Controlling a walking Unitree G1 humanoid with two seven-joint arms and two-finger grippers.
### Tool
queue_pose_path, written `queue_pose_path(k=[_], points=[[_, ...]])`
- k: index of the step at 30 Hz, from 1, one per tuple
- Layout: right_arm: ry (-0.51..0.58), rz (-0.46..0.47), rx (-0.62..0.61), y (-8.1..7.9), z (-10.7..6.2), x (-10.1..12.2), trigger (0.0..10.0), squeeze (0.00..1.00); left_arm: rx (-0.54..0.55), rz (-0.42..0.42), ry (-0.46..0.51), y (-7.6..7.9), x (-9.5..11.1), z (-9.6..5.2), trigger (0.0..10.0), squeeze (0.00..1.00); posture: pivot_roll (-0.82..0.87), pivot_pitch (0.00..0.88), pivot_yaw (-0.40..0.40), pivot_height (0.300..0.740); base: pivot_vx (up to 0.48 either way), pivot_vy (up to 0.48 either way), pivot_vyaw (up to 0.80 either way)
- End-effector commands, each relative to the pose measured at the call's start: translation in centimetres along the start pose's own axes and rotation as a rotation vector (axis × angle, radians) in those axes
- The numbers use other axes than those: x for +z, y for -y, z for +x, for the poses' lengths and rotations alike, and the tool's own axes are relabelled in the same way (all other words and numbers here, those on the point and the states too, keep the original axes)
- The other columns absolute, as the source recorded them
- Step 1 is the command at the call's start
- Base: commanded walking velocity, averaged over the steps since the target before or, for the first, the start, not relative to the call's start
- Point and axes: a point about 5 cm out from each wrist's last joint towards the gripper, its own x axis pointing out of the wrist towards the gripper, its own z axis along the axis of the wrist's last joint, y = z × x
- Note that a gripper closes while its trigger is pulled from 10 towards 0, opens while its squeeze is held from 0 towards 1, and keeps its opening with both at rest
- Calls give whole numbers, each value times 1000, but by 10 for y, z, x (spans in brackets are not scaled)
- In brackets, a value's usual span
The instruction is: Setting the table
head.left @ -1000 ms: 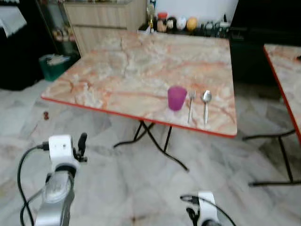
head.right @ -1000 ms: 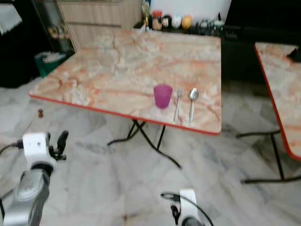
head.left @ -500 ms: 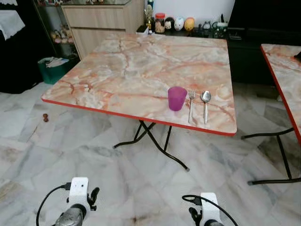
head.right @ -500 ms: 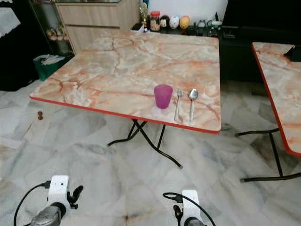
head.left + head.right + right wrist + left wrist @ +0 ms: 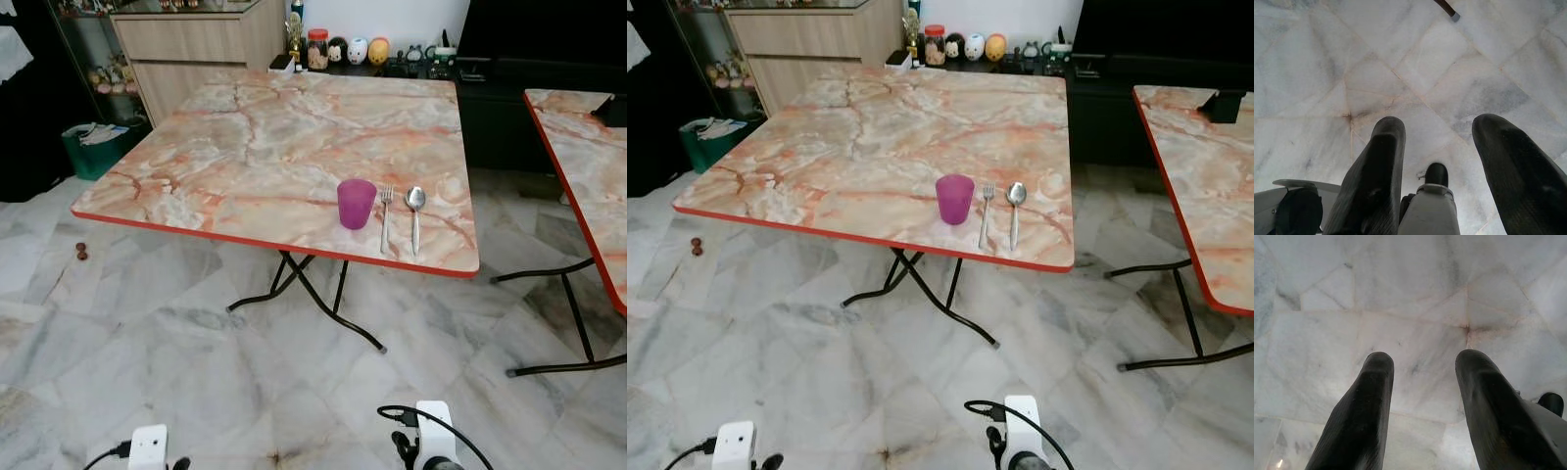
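Left eye view puts our cup [image 5: 357,203], fork [image 5: 385,217] and spoon [image 5: 414,212] near the table [image 5: 245,157] front edge, both grippers [image 5: 1422,382] [image 5: 1449,166] released, empty, low over floor [image 5: 196,352]; a careless reach could knock the cup off.

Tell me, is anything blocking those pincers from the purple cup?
Nothing visible. Both pincers hang low, open over bare floor tiles, and the cup stands near the table's front edge, with the fork and spoon beside it.
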Motion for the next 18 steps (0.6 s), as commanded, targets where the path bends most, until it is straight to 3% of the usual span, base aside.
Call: queue_pose_path(k=[1,16,18], points=[[13,8,-3,0,1,3,10000,0,12,-16,4,-3,0,0,10000,0,-38,0,60,723,296,0,0],[9,21,-12,0,1,3,10000,0,-1,-5,0,0,-3,0,10000,0,-38,0,60,723,307,0,0],[10,20,-12,0,1,3,10000,0,0,0,-3,0,-4,0,10000,0,-38,0,60,723,0,0,0]])
